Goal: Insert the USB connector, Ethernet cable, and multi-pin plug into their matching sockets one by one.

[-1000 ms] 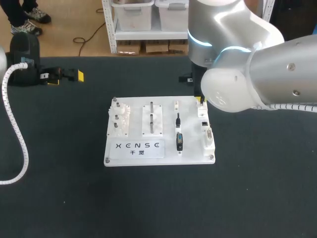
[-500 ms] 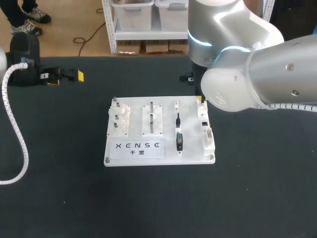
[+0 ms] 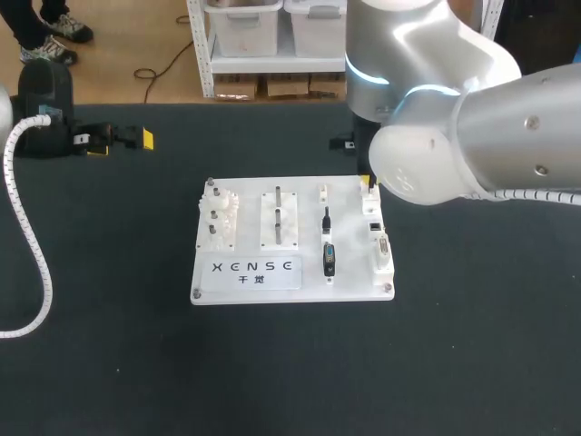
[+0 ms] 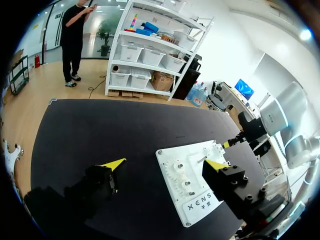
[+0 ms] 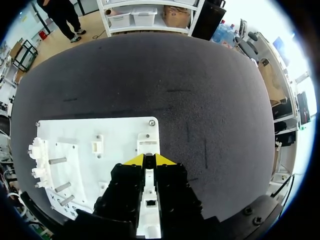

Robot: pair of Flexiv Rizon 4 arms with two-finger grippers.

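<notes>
The white board point(image 3: 300, 186) lies mid-table. On it rest the black Ethernet cable point(image 3: 326, 221) and the dark multi-pin plug point(image 3: 329, 260), beside the socket strip point(image 3: 379, 245) along its right edge. My right gripper point(image 3: 368, 183) hangs over the strip's far end. In the right wrist view its tips point(image 5: 149, 159) are nearly together just short of the USB socket block point(image 5: 148, 145), pinching the small USB connector, of which only a sliver shows. The small white holder point(image 5: 96, 146) beside it is empty. My left gripper point(image 3: 123, 138) sits far left, open point(image 4: 167, 162) and empty.
Gear posts point(image 3: 219, 218) and peg fixtures point(image 3: 279, 218) stand on the board's left half. A white ribbed hose point(image 3: 27, 236) loops along the left edge of the dark mat. The Ethernet socket point(image 5: 150, 202) shows under my right gripper's fingers.
</notes>
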